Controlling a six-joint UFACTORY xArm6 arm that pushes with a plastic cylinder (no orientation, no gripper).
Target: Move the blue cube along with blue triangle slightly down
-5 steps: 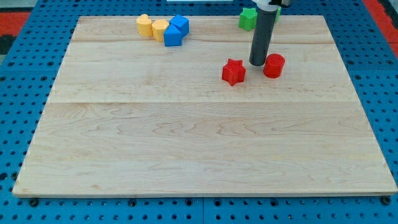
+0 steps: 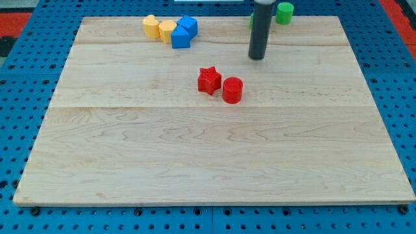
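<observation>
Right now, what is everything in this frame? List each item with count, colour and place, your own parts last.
blue cube: one, blue, top left of the board, touching the blue triangle.
blue triangle: one, blue, just below the cube.
yellow blocks: two, yellow, left of the blue pair.
red star: one, red, board centre.
red cylinder: one, red, right of the star.
green blocks: two, green, top edge, one partly hidden by the rod.
board: one, pale wood.
my tip: dark, up and right of the red pair, touching nothing.

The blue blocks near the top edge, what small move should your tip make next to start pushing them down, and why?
Probably slide my tip toward the view's left, to just above the blue cube and blue triangle. It now sits well to their right, and pushing down needs contact from above.
</observation>
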